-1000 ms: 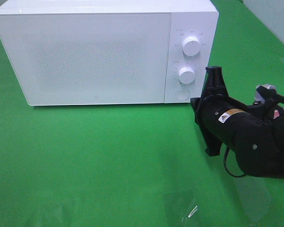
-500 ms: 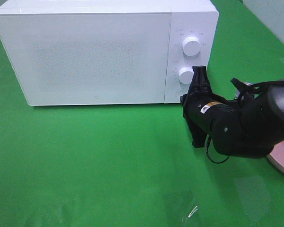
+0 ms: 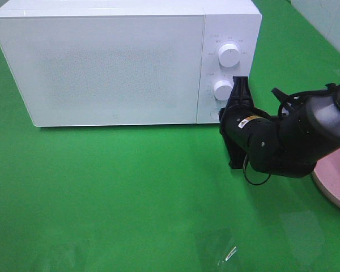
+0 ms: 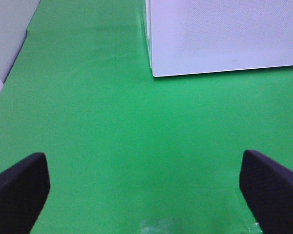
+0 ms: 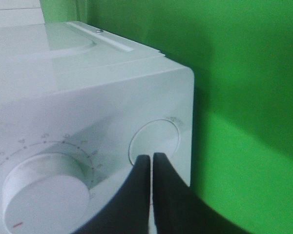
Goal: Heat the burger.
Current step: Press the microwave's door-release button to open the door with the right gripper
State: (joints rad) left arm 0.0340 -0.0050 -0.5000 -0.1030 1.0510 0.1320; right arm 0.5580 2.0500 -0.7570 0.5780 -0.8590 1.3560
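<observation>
The white microwave (image 3: 102, 62) stands at the back with its door closed; it also shows in the left wrist view (image 4: 224, 36). My right gripper (image 3: 239, 85) is shut and empty, its tips at the control panel by the lower knob (image 3: 222, 89). In the right wrist view the closed fingertips (image 5: 151, 161) touch the round door button (image 5: 155, 143), next to a knob (image 5: 46, 192). My left gripper (image 4: 146, 185) is open and empty over bare green cloth, out of the exterior high view. The burger is out of view.
A pink round plate (image 3: 337, 178) lies at the right edge, partly behind my right arm. A second knob (image 3: 229, 55) sits above the lower one. Green cloth (image 3: 130, 192) covers the table in front of the microwave.
My right gripper has swung left and forward from beside the microwave to its control panel, tips now at the door button. More of the pink plate has come into view.
</observation>
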